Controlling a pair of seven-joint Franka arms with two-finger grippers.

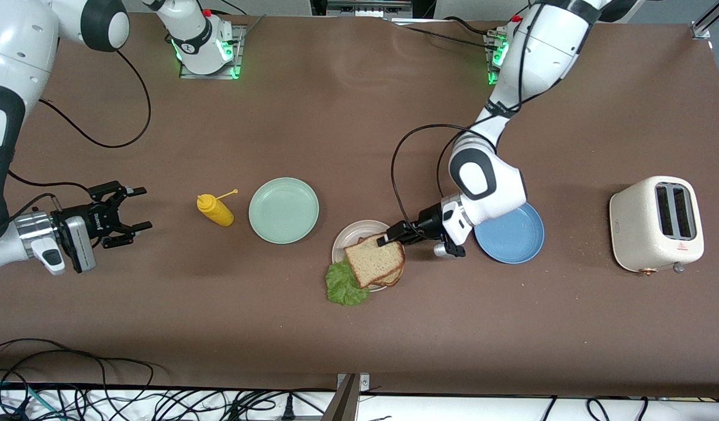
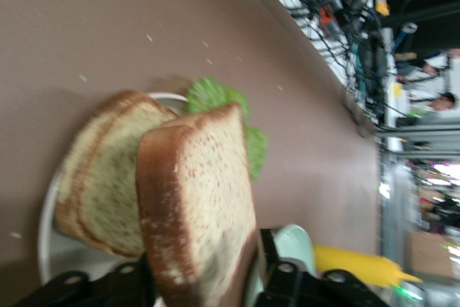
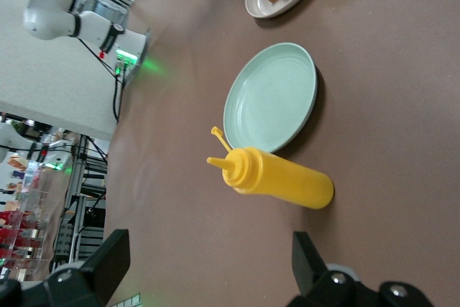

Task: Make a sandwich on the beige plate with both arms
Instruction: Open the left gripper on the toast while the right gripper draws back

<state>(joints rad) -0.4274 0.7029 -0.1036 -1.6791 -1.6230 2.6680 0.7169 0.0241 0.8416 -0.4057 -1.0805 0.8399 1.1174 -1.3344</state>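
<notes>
Ruffled green lettuce leaf spills off the round matte beige plate, tucked between two porous, brown-crusted tan bread slices: my sandwich looks stacked, top slice skewed. Left gripper brackets that slice, fingers partly apart; letting go remains. Right gripper waits wide open, empty, over brown counter.
</notes>
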